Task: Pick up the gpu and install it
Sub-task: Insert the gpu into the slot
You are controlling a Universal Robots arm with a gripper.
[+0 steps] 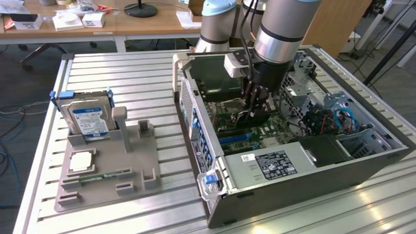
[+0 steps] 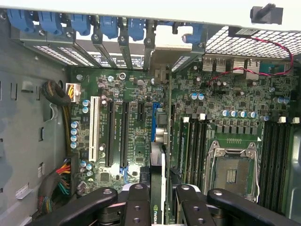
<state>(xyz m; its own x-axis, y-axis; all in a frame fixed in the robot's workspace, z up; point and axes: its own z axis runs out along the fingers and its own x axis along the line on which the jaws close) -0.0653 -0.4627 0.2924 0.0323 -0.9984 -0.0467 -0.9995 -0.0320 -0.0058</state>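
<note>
The claw (image 2: 160,197) grips the gpu (image 2: 160,141) by its top edge over the motherboard (image 2: 117,94); it looks light, stiff and fragile.

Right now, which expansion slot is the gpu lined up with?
The only blue slot. The gripper holds the gpu edge-on over it; the white slot and black slots lie aside.

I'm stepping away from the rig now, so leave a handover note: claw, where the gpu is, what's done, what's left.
Claw: shut on the gpu, down inside the open computer case.
Gpu: edge-on between the fingers, over the motherboard, in line with the blue slot.
Done: gpu picked up and brought into the case.
Left: seating it; whether it is in the slot yet cannot be told.
</note>
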